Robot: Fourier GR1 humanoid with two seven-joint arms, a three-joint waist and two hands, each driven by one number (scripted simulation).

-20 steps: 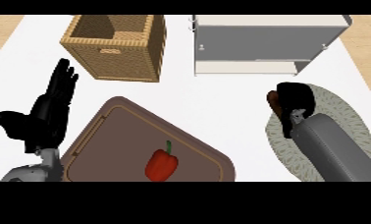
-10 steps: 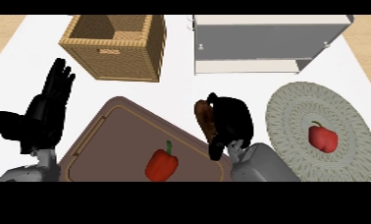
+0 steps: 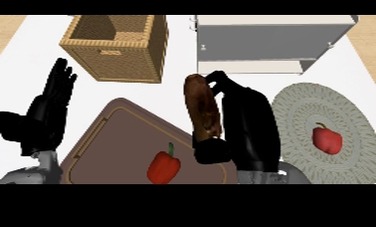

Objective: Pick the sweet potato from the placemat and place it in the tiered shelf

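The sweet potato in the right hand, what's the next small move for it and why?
Probably carry it up and to the right, toward the tiered shelf. The right hand is curled round the sweet potato, already off the round placemat, and the shelf's open tiers sit just beyond it, nothing between them.

right robot hand [image 3: 246,121] grips sweet potato [image 3: 203,107] | between cutting board [image 3: 103,146] and placemat [image 3: 301,116]

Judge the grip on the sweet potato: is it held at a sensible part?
Yes. The right hand wraps the sweet potato along its long side from the right, fingers at both ends; its elongated shape suits that sideways hold.
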